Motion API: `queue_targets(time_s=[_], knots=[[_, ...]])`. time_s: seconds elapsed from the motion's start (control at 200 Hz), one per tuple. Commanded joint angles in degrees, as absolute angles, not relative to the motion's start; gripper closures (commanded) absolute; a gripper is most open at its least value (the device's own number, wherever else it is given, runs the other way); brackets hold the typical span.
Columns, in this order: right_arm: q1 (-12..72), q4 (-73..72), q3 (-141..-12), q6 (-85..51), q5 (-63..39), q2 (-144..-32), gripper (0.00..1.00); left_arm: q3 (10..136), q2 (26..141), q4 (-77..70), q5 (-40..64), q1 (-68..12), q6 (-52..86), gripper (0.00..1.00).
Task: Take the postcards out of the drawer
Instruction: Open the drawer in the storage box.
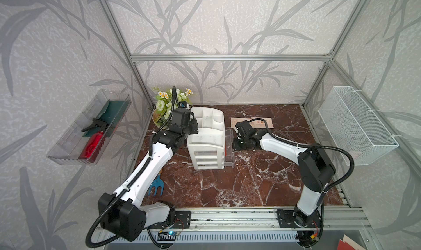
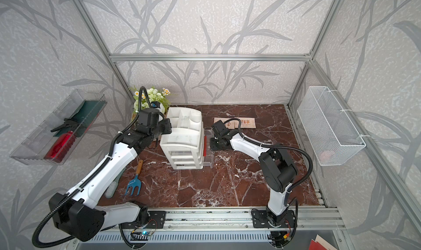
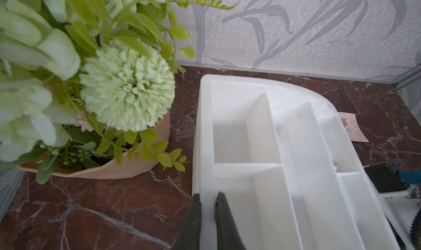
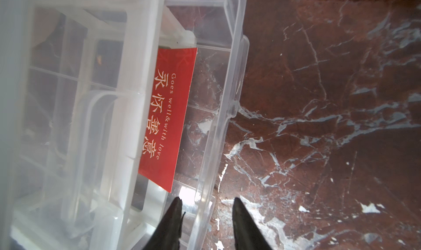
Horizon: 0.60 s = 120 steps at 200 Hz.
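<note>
The white organiser (image 1: 206, 137) stands mid-table, its see-through drawer (image 1: 230, 156) pulled out to the right. A red postcard (image 4: 168, 116) with gold characters lies in the drawer, half under the organiser's frame. Two beige postcards (image 1: 257, 122) lie flat on the marble behind the right arm; one beige postcard (image 3: 352, 128) shows in the left wrist view. My right gripper (image 4: 208, 199) is open astride the drawer's front wall (image 4: 227, 100), one finger inside, one outside. My left gripper (image 3: 207, 194) is shut on the organiser's top rim (image 3: 205, 146).
A flower pot (image 1: 166, 103) stands behind the left arm. A blue garden fork (image 1: 156, 187) and a brush (image 2: 111, 189) lie front left. A clear ribbed tray (image 1: 68, 144) with a red bottle hangs on the left wall, a white wire basket (image 1: 355, 125) on the right wall.
</note>
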<state>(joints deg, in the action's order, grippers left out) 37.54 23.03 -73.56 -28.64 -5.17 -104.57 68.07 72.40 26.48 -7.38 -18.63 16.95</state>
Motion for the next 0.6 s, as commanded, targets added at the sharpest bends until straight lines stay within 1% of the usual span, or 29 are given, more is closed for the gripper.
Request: queue_targets(time_s=[0.0,0.2,0.47,0.595], knots=[[38.14,24.26,-75.75,-28.77,-4.05,-106.07,0.65,64.56,73.42,35.57,-7.37,-18.35,14.94,1.0],[38.33,24.2,-76.58,-29.25,-3.96,-107.54,0.75,64.6,73.18,35.8,-7.62,-18.37,14.86,1.0],[38.41,24.61,-77.64,-29.88,-3.91,-108.63,0.81,65.17,72.92,36.82,-8.26,-18.36,14.5,1.0],[38.5,25.81,-78.56,-29.97,-3.79,-109.25,0.86,65.13,72.88,36.75,-8.0,-18.37,14.68,1.0]])
